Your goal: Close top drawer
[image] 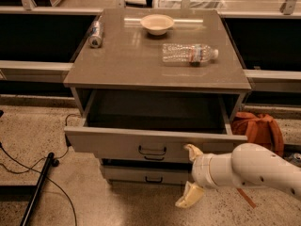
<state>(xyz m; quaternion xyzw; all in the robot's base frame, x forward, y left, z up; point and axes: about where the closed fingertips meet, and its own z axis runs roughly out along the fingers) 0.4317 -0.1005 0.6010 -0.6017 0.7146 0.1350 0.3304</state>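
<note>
You are looking at the top drawer (113, 142) standing pulled out beneath the worktop's (127, 65) front edge, its dark handle (152, 150) sitting mid-front. Your gripper (185, 175) is hovering before the drawer, right of the front edge's middle, jaws spread wide and holding nothing. Its upper finger (192, 150) is lying at the drawer front just right of the handle. A white bowl (157, 23) is sitting near the back edge, a water bottle (189, 53) is lying toward the right edge, and a can (96, 34) is lying by the left edge.
</note>
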